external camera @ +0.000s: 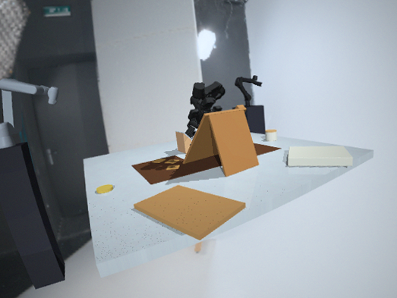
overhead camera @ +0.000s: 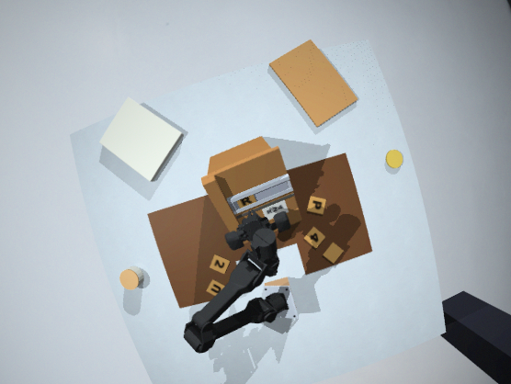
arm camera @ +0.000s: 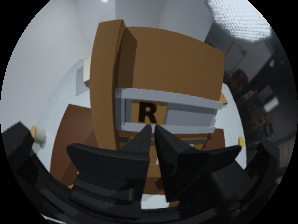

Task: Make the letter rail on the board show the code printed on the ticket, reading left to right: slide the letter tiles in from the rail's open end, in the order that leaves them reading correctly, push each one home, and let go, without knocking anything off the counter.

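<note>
The tilted orange board (overhead camera: pixel 250 172) (external camera: pixel 235 144) (arm camera: pixel 175 55) carries the grey rail (overhead camera: pixel 290 184) (arm camera: pixel 195 129). The R tile (overhead camera: pixel 246 201) (arm camera: pixel 148 113) sits upright in the rail near its left end, with a narrow grey strip left of it. The ticket (overhead camera: pixel 275 210) below reads R24 and is mostly hidden in the wrist view. My gripper (overhead camera: pixel 252 214) (arm camera: pixel 152 128) is shut and empty, its tips just below the R tile. The 2 tile (overhead camera: pixel 220 264) lies left on the mat; the 4 tile (overhead camera: pixel 314 237) lies right.
A P tile (overhead camera: pixel 317 205) and a blank-faced tile (overhead camera: pixel 333 253) lie right on the brown mat (overhead camera: pixel 172 239). Another lettered tile (overhead camera: pixel 215 288) lies left, partly under the arm. Around are a cream block (overhead camera: pixel 140 140), an orange slab (overhead camera: pixel 313 83), a yellow disc (overhead camera: pixel 394 159) and an orange-topped cylinder (overhead camera: pixel 130 278).
</note>
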`<state>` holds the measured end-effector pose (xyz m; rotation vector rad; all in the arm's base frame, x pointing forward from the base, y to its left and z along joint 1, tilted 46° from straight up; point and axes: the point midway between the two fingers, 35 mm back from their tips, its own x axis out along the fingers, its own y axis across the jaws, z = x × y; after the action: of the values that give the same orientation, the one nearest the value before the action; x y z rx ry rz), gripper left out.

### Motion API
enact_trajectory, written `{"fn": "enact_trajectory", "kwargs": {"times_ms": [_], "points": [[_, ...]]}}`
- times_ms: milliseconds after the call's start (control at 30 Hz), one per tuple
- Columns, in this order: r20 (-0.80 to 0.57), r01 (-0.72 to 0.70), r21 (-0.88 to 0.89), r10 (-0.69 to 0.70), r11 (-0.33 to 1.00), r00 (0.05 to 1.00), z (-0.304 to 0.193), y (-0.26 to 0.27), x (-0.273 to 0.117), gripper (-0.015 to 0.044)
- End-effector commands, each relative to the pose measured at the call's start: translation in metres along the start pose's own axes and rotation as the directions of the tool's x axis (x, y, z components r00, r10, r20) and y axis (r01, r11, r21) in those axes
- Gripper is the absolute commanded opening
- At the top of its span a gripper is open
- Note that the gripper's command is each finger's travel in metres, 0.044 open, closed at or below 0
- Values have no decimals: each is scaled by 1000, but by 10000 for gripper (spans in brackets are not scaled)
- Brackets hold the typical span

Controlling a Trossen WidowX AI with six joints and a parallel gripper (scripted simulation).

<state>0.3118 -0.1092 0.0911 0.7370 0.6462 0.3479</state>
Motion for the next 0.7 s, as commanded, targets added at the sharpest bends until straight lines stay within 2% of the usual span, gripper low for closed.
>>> {"fn": "enact_trajectory", "kwargs": {"times_ms": [0,233,467,667], "points": [[0,0,0,0,1000,1000,0,0,0,0],[-17,7,2,-7,1000,1000,2,-3,1,0],[-224,60,3,-58,998,973,20,-24,14,0],[-426,58,-11,-57,998,903,26,-32,20,0]]}}
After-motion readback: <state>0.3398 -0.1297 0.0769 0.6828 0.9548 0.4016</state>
